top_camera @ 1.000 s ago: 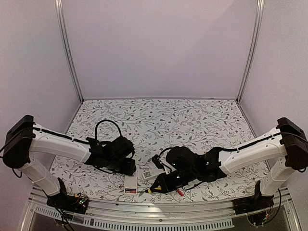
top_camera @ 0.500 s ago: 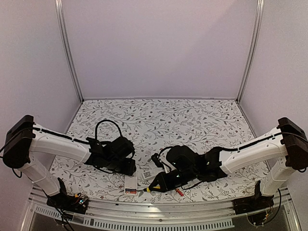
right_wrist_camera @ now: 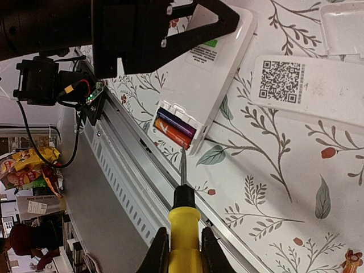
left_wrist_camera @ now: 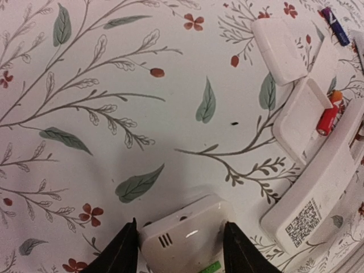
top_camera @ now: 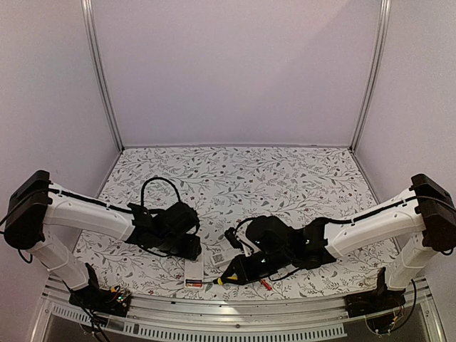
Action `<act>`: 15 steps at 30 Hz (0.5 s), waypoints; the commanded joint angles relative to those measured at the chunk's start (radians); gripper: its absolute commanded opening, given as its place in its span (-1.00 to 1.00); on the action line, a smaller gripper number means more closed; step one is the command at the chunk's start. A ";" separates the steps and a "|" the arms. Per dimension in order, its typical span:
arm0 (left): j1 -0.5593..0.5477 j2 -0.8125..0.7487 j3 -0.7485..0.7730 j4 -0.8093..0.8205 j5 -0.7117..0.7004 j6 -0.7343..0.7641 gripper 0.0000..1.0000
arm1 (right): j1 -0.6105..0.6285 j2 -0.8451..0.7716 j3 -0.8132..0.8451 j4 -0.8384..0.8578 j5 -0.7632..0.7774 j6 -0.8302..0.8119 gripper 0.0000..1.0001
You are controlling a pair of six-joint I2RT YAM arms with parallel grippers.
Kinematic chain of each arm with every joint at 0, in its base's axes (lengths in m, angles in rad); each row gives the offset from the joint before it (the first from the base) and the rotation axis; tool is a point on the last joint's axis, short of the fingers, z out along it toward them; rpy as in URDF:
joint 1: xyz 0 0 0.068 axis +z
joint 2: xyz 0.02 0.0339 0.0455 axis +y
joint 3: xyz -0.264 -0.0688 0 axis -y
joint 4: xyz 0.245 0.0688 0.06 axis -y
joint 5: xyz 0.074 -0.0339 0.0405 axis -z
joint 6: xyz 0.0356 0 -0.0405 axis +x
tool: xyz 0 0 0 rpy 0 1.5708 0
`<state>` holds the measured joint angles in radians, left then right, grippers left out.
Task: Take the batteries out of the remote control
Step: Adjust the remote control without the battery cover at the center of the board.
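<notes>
- Right wrist view: the right end effector is clamped on the screwdriver. Its tip is aimed at the open bay of the remote, likely to pry out the two batteries seated there, by the surface's near edge.
- Left wrist view: the left end effector is closing on that remote's other end, fingers at its sides, probably to steady it.
- Only this view shows a black-blue cell loose on the surface and a red cell among other remotes. Whether the red cell is seated in one, I cannot tell.
- Top view alone shows both arms meeting at the near edge, left of middle.
</notes>
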<state>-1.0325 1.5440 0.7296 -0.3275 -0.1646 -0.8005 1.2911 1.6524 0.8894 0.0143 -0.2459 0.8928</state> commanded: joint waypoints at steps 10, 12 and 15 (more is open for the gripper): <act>-0.029 0.039 -0.024 -0.125 0.048 0.016 -0.03 | 0.005 0.033 0.026 -0.040 -0.001 0.012 -1.00; -0.030 0.040 -0.023 -0.125 0.049 0.018 -0.03 | 0.005 0.036 0.029 -0.040 -0.004 0.012 -1.00; -0.029 0.041 -0.023 -0.126 0.050 0.018 -0.03 | 0.004 0.042 0.032 -0.032 -0.010 0.008 -1.00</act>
<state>-1.0325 1.5444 0.7322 -0.3309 -0.1646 -0.8001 1.2911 1.6714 0.8932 -0.0059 -0.2462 0.9012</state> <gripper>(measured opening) 0.486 0.142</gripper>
